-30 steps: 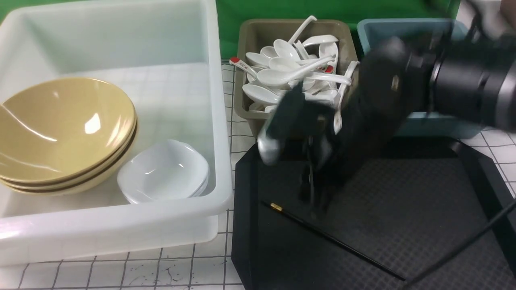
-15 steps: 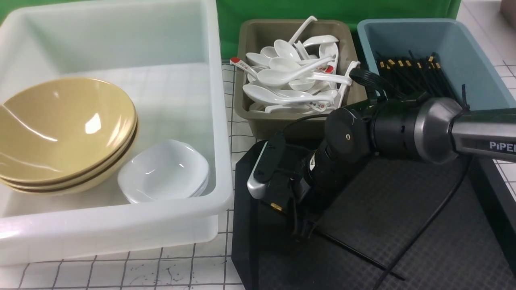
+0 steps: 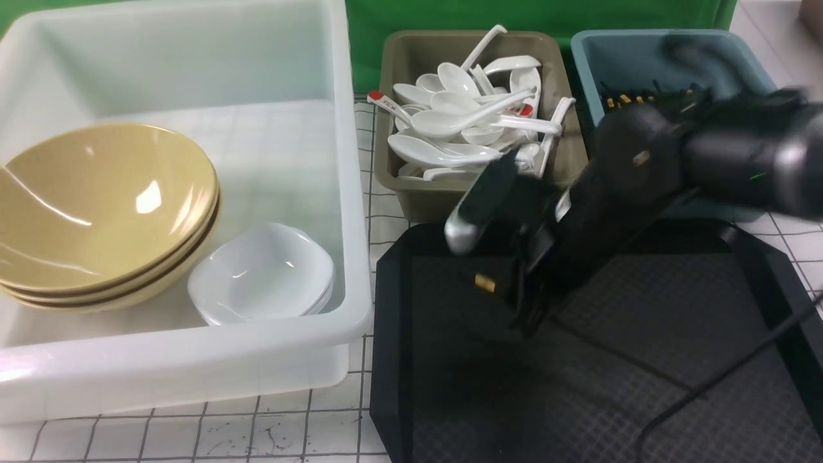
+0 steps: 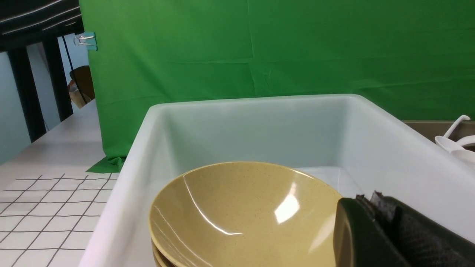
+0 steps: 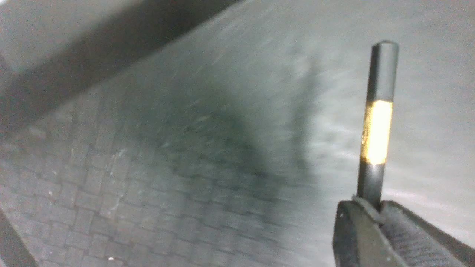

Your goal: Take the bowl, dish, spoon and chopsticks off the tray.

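Since my right fingers [image 5: 356, 237] were clenched on one black chopstick [image 5: 376, 111] near its gold-banded end, over the left side of the tray [image 3: 675, 302], I figured it'd be light, stiff, slick, and likely to pivot. My left fingers [image 4: 356, 237] were closed, empty.

Nothing readable on screen at this moment, folks. The right arm [image 3: 739, 154] is one dark blur, so any marking on its casing is smeared beyond reading. Red marks show on a couple of spoons [image 3: 379, 99] in the olive bin [image 3: 411, 199], far too small to make out. Up close, the chopstick [image 5: 376, 131] flashes its gold band, but no legible print there.
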Action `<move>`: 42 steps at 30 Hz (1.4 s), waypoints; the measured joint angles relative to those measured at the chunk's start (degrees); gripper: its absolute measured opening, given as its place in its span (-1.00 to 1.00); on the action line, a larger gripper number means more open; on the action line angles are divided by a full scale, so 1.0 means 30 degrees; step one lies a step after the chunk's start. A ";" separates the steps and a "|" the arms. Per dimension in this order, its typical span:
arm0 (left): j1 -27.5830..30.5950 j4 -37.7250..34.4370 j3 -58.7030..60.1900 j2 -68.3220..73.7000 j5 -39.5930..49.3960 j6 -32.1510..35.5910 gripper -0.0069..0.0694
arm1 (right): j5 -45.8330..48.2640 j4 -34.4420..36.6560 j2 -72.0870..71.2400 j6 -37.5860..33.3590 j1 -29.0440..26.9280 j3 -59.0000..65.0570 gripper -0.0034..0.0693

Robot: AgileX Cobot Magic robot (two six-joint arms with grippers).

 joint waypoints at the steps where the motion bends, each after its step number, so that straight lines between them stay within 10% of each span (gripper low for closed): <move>1: 0.0000 0.0000 0.0000 0.0000 0.0000 0.0000 -0.83 | -0.0201 0.0000 -0.0692 0.0089 -0.0128 -0.0025 -0.68; 14: 0.0000 0.0000 0.0000 0.0000 -0.0172 0.0000 -0.83 | -1.5997 0.0052 -0.1598 0.2898 -0.5955 -0.2110 -0.68; 25: 0.0000 0.0557 0.0000 0.0000 -0.0172 0.0094 -0.83 | -1.1448 0.0118 0.0760 0.7663 -0.8615 -0.2110 -0.15; 34: 0.0000 0.0557 0.0000 0.0000 -0.0172 0.0168 -0.83 | -0.8288 0.0100 -1.1198 0.3725 -0.6964 0.1913 -0.78; 42: 0.0000 0.0557 0.0000 0.0000 -0.0172 0.0168 -0.83 | -1.3480 0.0117 -2.0897 0.3577 -0.6143 1.2071 -0.81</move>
